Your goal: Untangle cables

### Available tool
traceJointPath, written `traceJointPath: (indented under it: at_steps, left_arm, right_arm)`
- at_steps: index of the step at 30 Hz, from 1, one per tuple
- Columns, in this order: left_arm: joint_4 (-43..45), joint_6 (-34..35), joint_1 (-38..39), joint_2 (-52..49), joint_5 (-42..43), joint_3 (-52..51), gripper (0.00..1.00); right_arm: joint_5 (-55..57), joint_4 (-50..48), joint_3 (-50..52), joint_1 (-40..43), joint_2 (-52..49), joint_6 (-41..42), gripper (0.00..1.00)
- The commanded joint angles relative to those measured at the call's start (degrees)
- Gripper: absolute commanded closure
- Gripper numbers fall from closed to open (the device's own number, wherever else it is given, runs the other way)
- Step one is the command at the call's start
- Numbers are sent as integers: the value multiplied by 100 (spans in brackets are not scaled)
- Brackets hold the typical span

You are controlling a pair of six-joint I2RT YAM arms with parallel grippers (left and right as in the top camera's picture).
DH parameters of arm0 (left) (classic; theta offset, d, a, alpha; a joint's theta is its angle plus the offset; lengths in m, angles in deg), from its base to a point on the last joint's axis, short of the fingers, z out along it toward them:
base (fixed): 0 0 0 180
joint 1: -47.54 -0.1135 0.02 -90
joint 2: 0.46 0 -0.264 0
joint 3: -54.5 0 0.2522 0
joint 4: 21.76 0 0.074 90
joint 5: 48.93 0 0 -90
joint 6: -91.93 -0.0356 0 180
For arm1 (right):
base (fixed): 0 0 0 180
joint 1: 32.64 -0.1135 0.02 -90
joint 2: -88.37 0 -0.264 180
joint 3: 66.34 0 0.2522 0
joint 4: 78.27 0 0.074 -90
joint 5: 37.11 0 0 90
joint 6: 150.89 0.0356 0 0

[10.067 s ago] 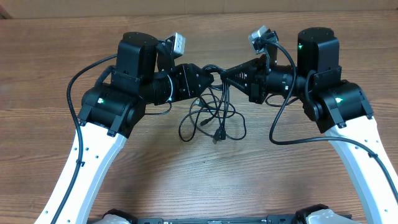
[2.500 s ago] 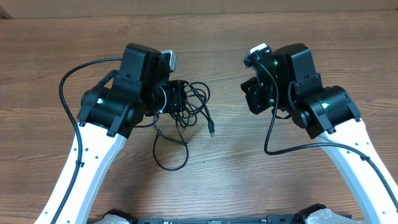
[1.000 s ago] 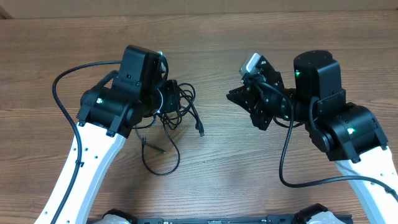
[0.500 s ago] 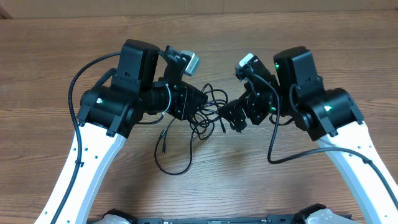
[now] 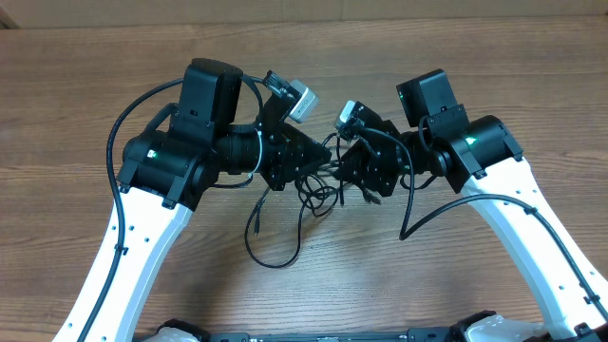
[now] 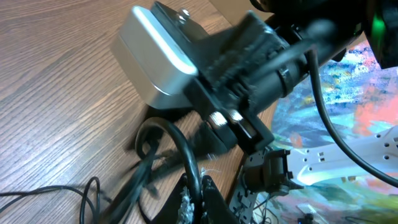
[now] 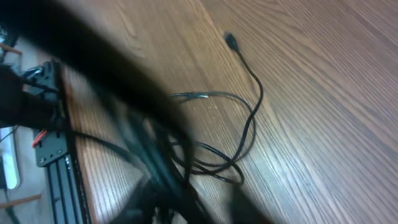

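Note:
The cables (image 5: 317, 193) are thin black cords bunched between my two grippers, with one long loop (image 5: 275, 255) trailing toward the table's front and a plug end (image 5: 256, 225) on the wood. My left gripper (image 5: 319, 163) is shut on one black cord (image 6: 185, 149), pinched between its fingertips (image 6: 198, 202). My right gripper (image 5: 353, 177) sits against the right side of the bunch. In the blurred right wrist view its dark fingers stand apart with cords (image 7: 249, 124) running between them (image 7: 199, 208). A plug end (image 7: 230, 40) lies farther off on the wood.
The wooden table (image 5: 76, 104) bears nothing but the cords. The right arm's silver-grey camera (image 6: 155, 59) is very close in front of my left gripper. Thick black arm wires (image 5: 123, 142) hang beside each arm.
Both grippers have closed in toward each other at the table's middle. My left gripper carried the bunch rightward from the left side. My right gripper moved left into the bunch.

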Motion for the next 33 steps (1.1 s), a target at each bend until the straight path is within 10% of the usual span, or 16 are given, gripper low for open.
traceJointPath:
  at_steps: [1,18,20,22,23,33]
  left_arm:
    - [-24,256,-144,66,-382,15,96]
    - [-1502,1563,-201,17,-2743,13,96]
    - [-1506,1589,-201,13,-2736,13,75]
    - [-1502,1585,-201,13,-2693,13,13]
    - [-1488,1574,-201,13,-2638,13,0]
    - [-435,1156,-203,13,-1775,13,0]
  right_arm:
    - [-234,26,-81,13,0,-133,96]
    - [-1152,-1541,-90,310,472,2035,96]
    - [-1154,-1545,-87,310,555,2133,96]
    - [-1152,-1547,-87,310,643,2131,96]
    - [-1152,-1545,-87,310,684,2131,96]
    - [-1392,-1211,-87,310,728,2133,96]
